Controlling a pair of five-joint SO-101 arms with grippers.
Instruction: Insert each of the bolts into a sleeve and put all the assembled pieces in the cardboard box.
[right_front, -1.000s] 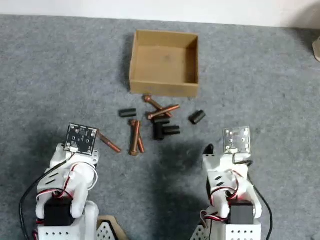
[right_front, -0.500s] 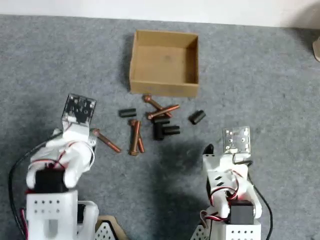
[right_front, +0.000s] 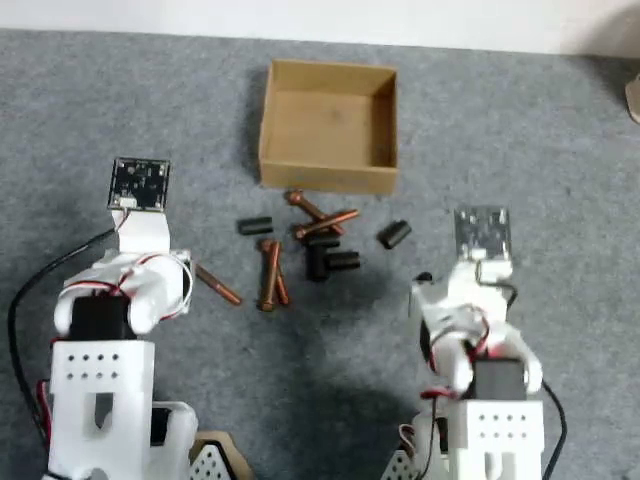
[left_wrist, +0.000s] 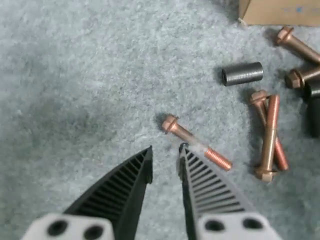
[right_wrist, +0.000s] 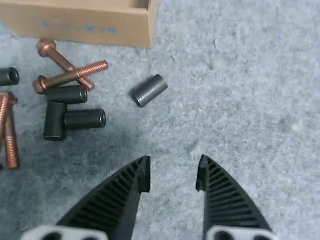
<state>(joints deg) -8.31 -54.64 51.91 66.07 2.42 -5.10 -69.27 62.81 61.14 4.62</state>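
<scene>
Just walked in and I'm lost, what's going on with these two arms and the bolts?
Nothing is assembled yet. The left pincer hangs open by a lone bolt, and the right pincer hangs open near a lone sleeve. Neither holds anything. The other bolts and sleeves lie loose before the empty cardboard box.

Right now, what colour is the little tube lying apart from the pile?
Dark grey, nearly black. The sleeve shows best in the right wrist view.
</scene>
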